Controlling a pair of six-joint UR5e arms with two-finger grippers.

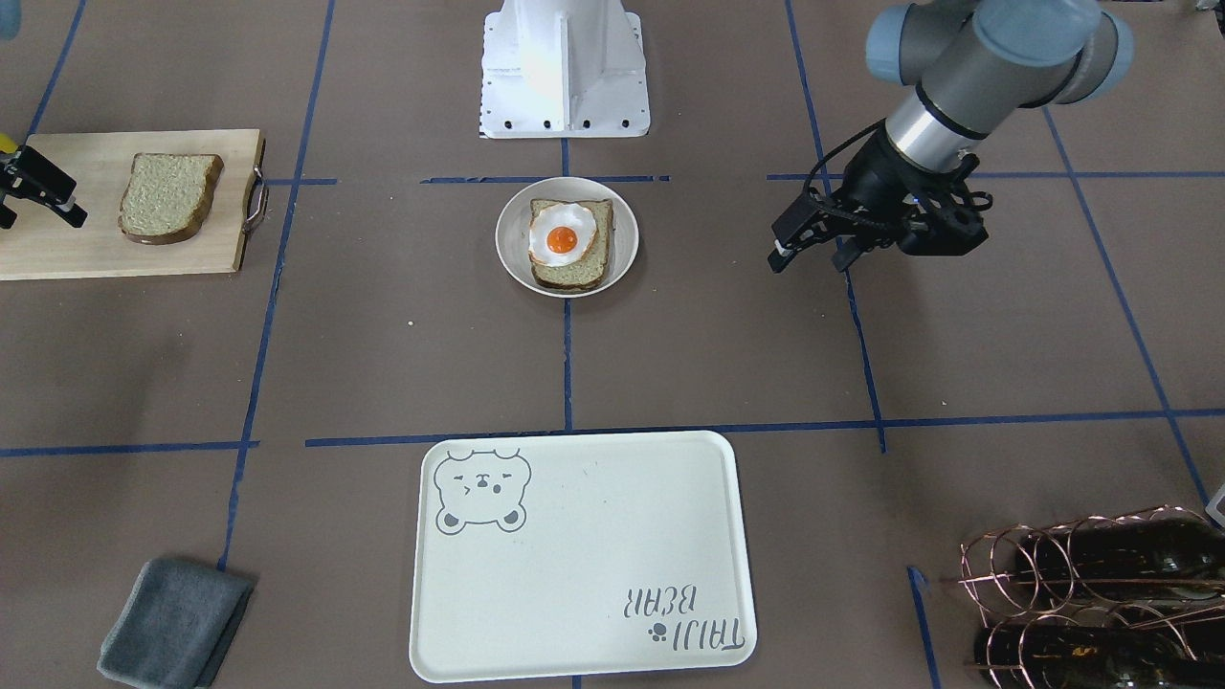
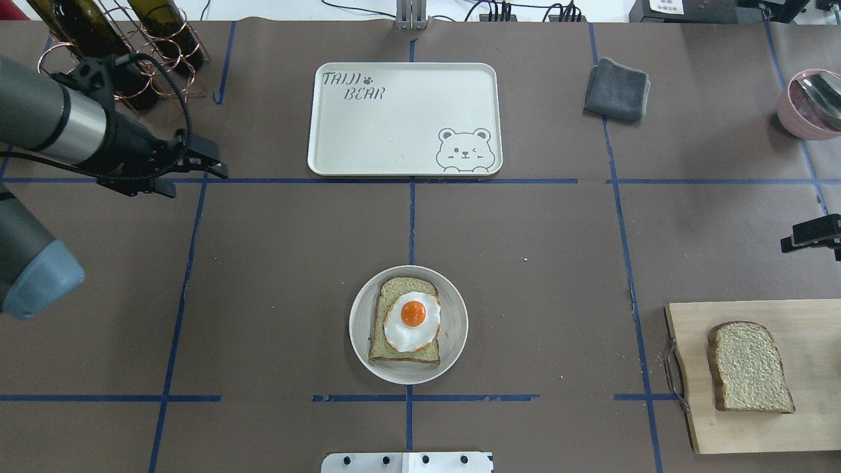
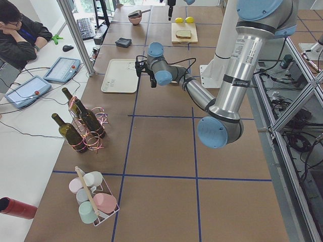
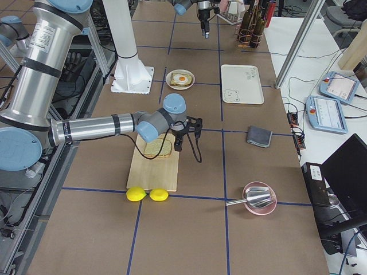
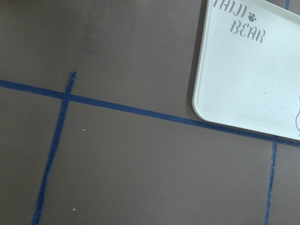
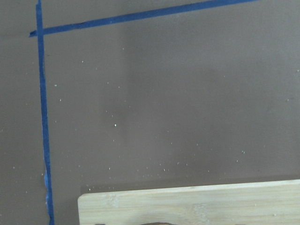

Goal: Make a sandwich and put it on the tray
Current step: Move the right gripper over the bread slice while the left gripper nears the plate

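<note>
A brown paper-covered table, gridded with blue tape, fills the scene, and we work it from both ends. Our right gripper hangs at the edge of the cutting board with its fingers apart and nothing between them. It is near the loose bread slice lying flat there. We judge it is stationed here because that slice is the lid the sandwich lacks.

Our left gripper is likewise spread and empty. It is held above bare table off the tray's corner on our left, moving quickly.

At the centre, the plate holds the lower slice with the fried egg resting on it, yolk up, so the sandwich is half built. The tray lies across the table from us, well apart from the plate and with nothing on it.

Next, we reckon, the right gripper must pinch the loose slice by its edge, carry it over and lay it squarely on the egg. The egg could slide if the slice lands crooked.
</note>
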